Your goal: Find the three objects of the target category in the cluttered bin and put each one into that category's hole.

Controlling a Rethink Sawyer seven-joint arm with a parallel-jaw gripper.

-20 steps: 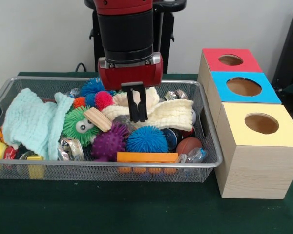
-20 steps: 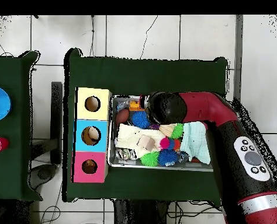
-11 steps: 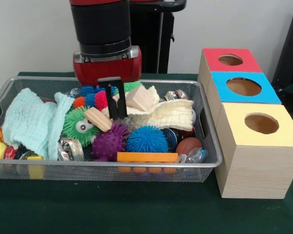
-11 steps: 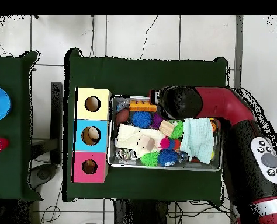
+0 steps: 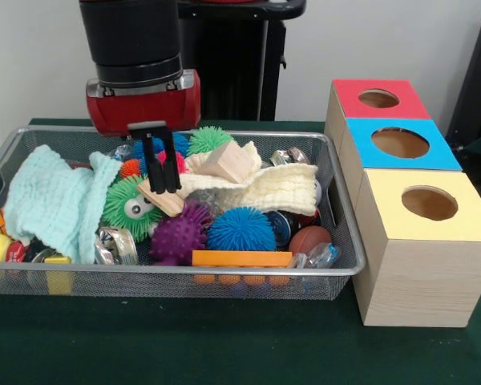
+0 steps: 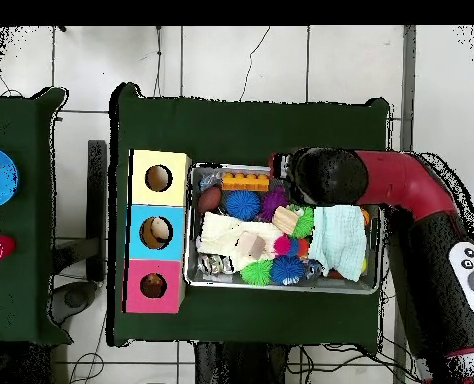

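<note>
The gripper hangs over the front rim of the wire bin, its two black fingers drawn close together with only a thin slit between them, and nothing held in them. Their tips hang in the air, nearer the bin's front rim than a flat wooden block that lies tilted on the pile. A second wooden block rests higher on the heap, farther back than the gripper and toward the side of the bin nearest the boxes, leaning on a cream cloth. In the bin sit a green spiky ball with eyes and a purple spiky ball, with a blue spiky ball next to it and an orange brick along the bin's front rim. A light blue cloth fills the end of the bin far from the boxes. Beside the bin stand three wooden boxes, each with a round hole: the yellow-topped box nearest the table's front edge, the blue-topped box in the middle, the red-topped box at the back. In the overhead view the arm reaches over the bin's rim.
</note>
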